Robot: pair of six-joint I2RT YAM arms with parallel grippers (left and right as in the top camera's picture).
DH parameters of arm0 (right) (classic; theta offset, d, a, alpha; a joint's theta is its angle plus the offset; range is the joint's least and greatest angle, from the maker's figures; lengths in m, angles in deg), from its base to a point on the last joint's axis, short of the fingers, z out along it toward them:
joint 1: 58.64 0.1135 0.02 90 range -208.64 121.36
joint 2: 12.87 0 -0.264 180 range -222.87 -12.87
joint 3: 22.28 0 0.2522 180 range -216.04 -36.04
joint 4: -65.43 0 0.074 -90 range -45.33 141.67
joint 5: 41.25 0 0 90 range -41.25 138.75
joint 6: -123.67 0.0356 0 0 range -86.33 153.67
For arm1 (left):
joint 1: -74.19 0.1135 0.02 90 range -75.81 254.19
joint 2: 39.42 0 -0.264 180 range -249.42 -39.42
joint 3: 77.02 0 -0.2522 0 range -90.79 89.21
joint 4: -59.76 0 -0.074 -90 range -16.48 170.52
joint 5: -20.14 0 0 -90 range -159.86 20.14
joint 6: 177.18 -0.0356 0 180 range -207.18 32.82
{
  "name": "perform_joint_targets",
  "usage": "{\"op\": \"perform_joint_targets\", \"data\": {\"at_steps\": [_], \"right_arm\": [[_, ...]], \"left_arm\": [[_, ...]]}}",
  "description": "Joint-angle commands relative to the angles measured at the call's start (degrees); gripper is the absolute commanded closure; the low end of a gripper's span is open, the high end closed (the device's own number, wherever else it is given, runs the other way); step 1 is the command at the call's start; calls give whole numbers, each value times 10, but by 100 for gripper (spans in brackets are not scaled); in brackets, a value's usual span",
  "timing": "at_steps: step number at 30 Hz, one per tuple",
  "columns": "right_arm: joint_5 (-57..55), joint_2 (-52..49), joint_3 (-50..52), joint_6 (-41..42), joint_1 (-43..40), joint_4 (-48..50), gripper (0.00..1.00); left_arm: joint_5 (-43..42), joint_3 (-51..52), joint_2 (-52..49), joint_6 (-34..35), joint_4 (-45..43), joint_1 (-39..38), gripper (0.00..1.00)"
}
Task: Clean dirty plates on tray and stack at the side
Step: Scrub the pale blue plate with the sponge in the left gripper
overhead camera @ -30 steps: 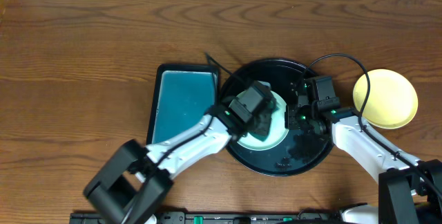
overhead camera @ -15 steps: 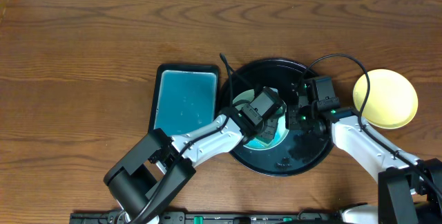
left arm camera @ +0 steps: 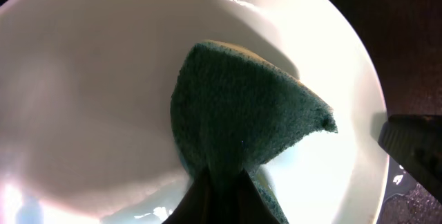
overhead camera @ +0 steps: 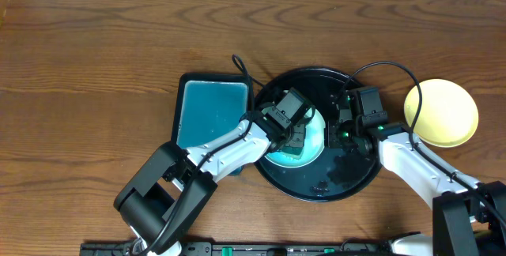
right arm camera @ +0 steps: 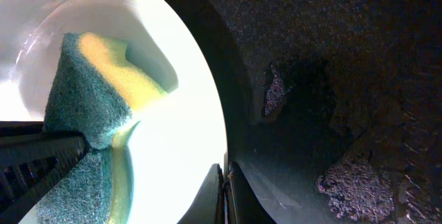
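Plate [left arm camera: 83, 79] under sponge [left arm camera: 242, 113] in left pincer [left arm camera: 222, 189]

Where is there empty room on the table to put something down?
The wooden table is bare left of the teal tray and along the far side. A narrow gap lies between black tray and yellow plate. The black tray is crowded: white plate, sponge.
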Motion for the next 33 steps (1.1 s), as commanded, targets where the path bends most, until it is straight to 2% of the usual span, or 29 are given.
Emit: {"op": "perform_joint_targets", "data": {"at_steps": [1, 8, 19, 22, 28, 33], "right_arm": [[-14, 0, 0, -8, 1, -5, 99], [-47, 0, 0, -8, 1, -17, 99], [-51, -3, 0, -6, 1, -19, 99], [-51, -5, 0, 6, 1, -18, 87], [-51, -5, 0, 8, 1, -17, 81], [-56, -5, 0, 8, 1, -17, 81]], "left_arm": [[60, 22, -25, 18, 35, 17, 92], [63, 22, -25, 50, 56, 17, 92], [63, 22, -25, 52, 59, 17, 93], [62, 22, -25, 52, 59, 17, 93], [62, 22, -25, 52, 58, 17, 93], [62, 22, -25, 52, 58, 17, 93]]}}
